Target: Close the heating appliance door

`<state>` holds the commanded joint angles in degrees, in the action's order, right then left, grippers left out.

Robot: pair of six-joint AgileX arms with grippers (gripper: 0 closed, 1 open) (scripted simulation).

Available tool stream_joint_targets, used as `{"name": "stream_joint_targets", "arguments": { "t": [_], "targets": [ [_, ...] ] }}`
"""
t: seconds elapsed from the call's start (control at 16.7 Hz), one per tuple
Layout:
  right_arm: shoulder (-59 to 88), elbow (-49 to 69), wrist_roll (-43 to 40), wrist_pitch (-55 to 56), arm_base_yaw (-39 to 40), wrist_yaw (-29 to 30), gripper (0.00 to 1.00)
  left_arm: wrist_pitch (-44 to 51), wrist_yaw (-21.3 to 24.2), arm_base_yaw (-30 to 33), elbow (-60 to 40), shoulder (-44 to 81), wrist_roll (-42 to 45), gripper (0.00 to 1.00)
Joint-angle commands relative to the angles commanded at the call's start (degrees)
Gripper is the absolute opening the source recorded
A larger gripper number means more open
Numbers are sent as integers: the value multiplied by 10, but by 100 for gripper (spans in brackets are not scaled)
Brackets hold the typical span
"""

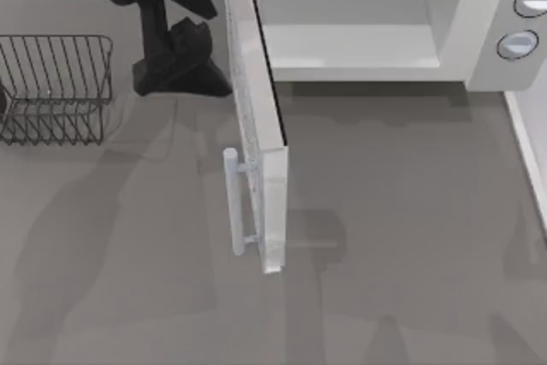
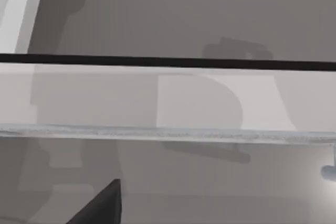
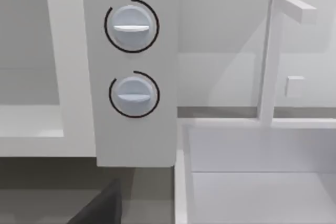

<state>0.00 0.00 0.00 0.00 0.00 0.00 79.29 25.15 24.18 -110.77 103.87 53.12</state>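
White microwave [image 1: 376, 23] stands at the far edge of the grey desk [image 1: 410, 254], cavity exposed. Its door [image 1: 261, 134] stands wide open, swung out toward the near side, bar handle [image 1: 232, 203] facing the desk's left. Left pincer [image 1: 184, 61] sits just beside the door's outer face near the hinge; finger state cannot be told. Two knobs [image 3: 131, 27] occupy the right panel. Wire rack [image 1: 55, 87] at far left. The dark shape low in the right wrist view is probably the right pincer [image 3: 100, 208].
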Motion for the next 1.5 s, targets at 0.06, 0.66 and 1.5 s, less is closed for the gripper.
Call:
{"name": "stream_joint_targets", "arguments": {
  "t": [0.06,0.66,1.5],
  "targets": [
    [0,0,0,0,0,0,100,-23,-2,6,20,-1,-7,100],
    [0,0,0,0,0,0,100,-128,-11,36,115,-3,-37,92],
    [0,0,0,0,0,0,100,-128,-11,36,115,-3,-37,0]
  ]
}}
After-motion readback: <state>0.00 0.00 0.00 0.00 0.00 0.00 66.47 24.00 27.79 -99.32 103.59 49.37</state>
